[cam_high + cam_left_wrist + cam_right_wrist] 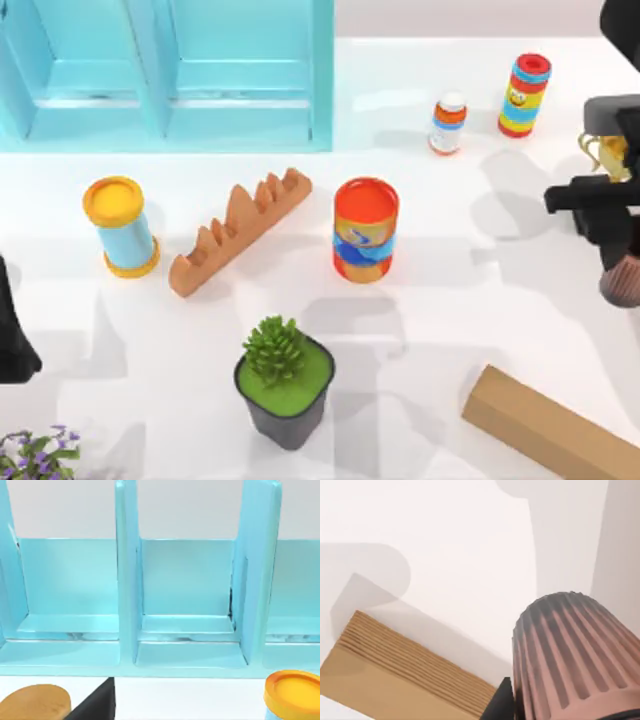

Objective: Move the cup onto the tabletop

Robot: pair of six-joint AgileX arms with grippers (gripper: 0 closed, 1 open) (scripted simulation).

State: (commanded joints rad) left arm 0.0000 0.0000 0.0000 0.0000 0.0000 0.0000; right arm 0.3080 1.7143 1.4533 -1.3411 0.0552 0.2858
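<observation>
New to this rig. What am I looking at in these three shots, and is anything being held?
Two robot arms work at a white tabletop in a simulation. One picture looks down from above; the other two come from cameras on each arm's wrist. The right end effector, at the table's right edge, holds a small ribbed brown cup above the surface, near a cardboard box. The left arm sits parked at the left edge, its camera facing the turquoise cabinet. Also on the table: an orange can, a yellow-lidded blue canister, a potted plant and a jagged wooden piece.

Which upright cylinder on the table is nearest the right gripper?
The striped red-topped tube at the back right; the small bottle beside it, the orange can and the yellow-lidded tub stand farther left.
</observation>
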